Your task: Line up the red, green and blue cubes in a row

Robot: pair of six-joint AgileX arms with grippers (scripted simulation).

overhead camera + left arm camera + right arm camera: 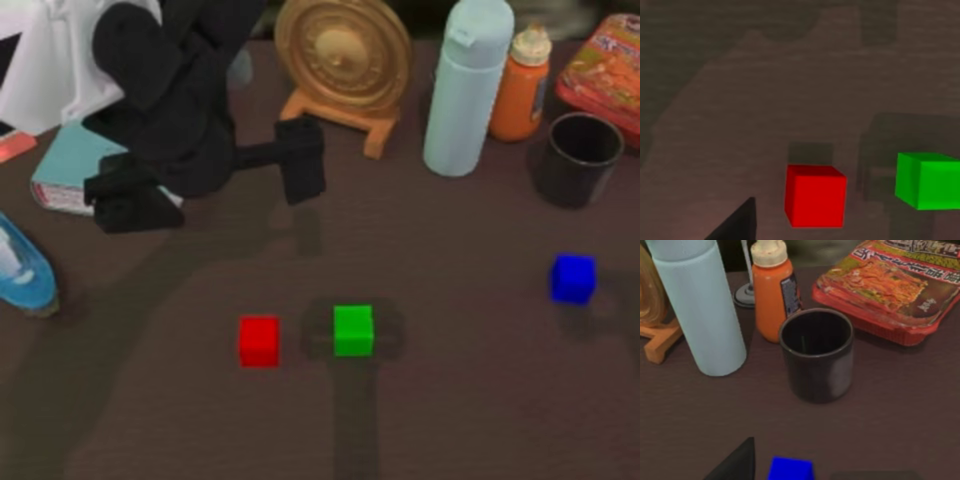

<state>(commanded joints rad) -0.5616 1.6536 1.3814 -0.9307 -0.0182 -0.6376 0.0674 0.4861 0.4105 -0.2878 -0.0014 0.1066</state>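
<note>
Nearest to me on the counter [470,400] sit two of the three cubes: one red cube [259,341] just at 9 o'clock of one green cube [353,330], side by side with a gap between them, both flat on the dark surface. From the left wrist view the red cube [815,196] and green cube [927,180] stand apart on bare counter, with one dark fingertip of my left tool showing at the edge; I cannot tell how far that tool is open, and it holds nothing that I can see. One blue cube [573,278] lies well apart at about 3 o'clock of the green one, toward the counter's right side. In the right wrist view the blue cube [790,469] sits just beside a dark fingertip of my right tool; I cannot tell how far it is open either.

Farther back, one black cup [579,158] stands at 12 o'clock of the blue cube. Beyond it are one orange bottle [520,85], one pale blue bottle [467,88], one red food packet [605,70] and one gold round ornament [343,55] on a wooden stand. My left arm [170,110] hangs over the far left, above one teal book [70,170]. One blue-and-white object [22,268] lies at the left edge.
</note>
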